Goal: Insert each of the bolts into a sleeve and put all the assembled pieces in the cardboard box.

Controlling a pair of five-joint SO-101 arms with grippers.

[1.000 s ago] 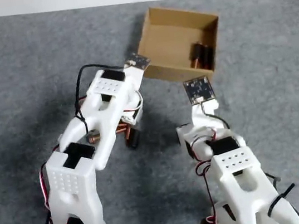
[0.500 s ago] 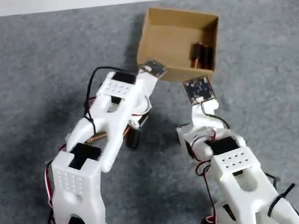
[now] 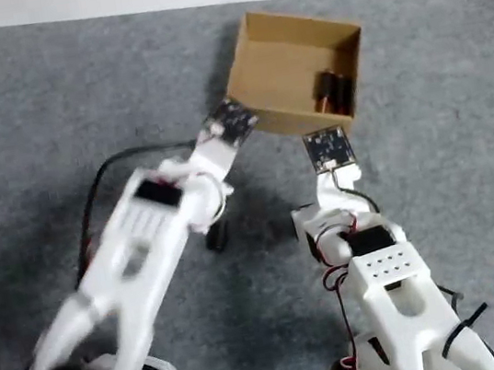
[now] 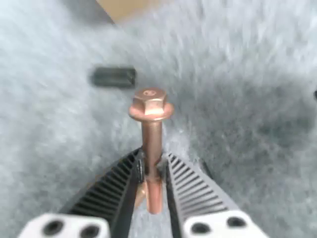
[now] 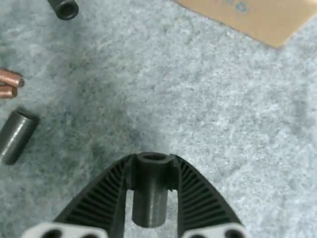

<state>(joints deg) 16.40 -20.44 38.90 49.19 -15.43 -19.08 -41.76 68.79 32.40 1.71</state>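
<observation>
A copper bolt [image 4: 151, 134] stands head-up between the fingers of my left gripper [image 4: 151, 156], which is shut on its shank above the grey carpet. My right gripper [image 5: 151, 161] is shut on a black sleeve [image 5: 150, 188], its open end facing away from the wrist. The cardboard box [image 3: 278, 67] sits at the far middle of the table with two assembled pieces [image 3: 333, 91] inside. In the high view the left arm [image 3: 147, 232] is raised beside the box, and the right arm [image 3: 359, 252] stands in front of it.
A loose black sleeve [image 3: 218, 237] lies on the carpet between the arms. The right wrist view shows two more sleeves [image 5: 63, 7] [image 5: 16, 135] and copper bolt tips [image 5: 10, 84] at its edge. The box wall [image 5: 247, 15] is close ahead.
The left arm has lifted and swung up off the table, blurred by motion, carrying the bolt. The right arm has kept still.
</observation>
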